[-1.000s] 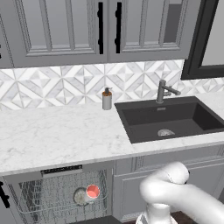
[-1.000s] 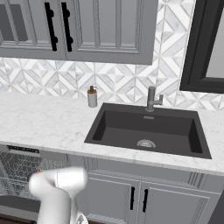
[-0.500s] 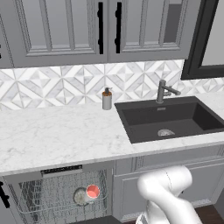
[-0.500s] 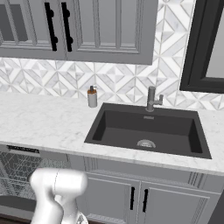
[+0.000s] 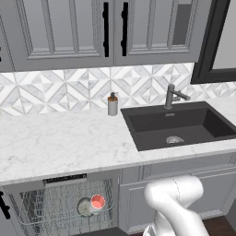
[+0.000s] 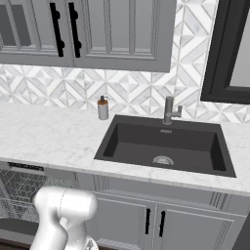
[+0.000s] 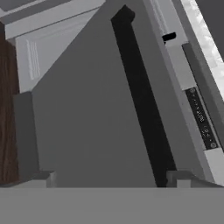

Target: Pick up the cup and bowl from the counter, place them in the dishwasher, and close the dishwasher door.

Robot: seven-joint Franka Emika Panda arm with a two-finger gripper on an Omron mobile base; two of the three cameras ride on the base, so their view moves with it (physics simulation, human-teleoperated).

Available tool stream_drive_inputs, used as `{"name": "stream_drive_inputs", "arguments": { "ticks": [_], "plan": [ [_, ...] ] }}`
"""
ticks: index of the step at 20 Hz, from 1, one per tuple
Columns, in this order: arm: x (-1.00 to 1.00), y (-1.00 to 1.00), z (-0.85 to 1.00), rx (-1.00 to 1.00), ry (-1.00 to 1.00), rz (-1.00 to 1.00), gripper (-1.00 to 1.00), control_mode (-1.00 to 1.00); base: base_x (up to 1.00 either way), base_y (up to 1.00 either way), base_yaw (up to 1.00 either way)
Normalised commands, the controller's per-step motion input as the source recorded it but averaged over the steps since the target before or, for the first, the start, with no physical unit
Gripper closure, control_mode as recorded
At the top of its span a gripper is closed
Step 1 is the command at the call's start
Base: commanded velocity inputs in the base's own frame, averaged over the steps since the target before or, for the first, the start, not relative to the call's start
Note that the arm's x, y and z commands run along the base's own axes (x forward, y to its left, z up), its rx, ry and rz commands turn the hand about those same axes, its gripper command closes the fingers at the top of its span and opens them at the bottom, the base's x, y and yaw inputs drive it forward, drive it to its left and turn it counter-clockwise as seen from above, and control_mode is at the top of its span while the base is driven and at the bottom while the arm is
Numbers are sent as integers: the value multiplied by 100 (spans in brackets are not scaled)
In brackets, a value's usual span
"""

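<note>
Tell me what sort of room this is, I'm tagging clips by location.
A home-style kitchen, rendered. A white marble counter holds a black sink with a faucet, grey cabinets hang above patterned tile, and an under-counter dishwasher shows its wire rack.

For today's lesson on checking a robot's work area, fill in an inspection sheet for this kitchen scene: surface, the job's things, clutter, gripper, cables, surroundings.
Surface: long white marble counter with a black sink set into it.
Job's things: small grey cup with a red-pink inside lies in the grey wire rack of the dishwasher; a round greyish thing beside it, probably the bowl. In the hand view the flat dark grey dishwasher door with its long black bar handle lies close ahead.
Clutter: grey soap dispenser with a pump near the wall.
Gripper: two-finger gripper open, holding nothing.
Cables: nothing seen.
Surroundings: grey panelled cabinets, patterned tile backsplash, metal tap.
</note>
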Motion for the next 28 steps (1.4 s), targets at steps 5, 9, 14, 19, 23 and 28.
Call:
{"name": "stream_drive_inputs", "arguments": {
  "ticks": [5, 9, 14, 19, 23, 28],
  "plan": [
    [62, 29, -81, -21, -16, 0, -100, -100, 0, 0, 0],
    [58, 59, -100, -32, -24, 0, -100, -100, 0, 0, 0],
    [38, 100, -100, -46, -29, -1, -100, -100, 0, 0, 0],
    [23, 70, -99, -42, -32, 0, -100, -100, 0, 0, 0],
    [86, -8, -82, -12, -35, 0, -100, -100, 0, 0, 0],
    [100, -46, -69, -1, -40, 0, -100, -100, 0, 0, 0]
  ]
}}
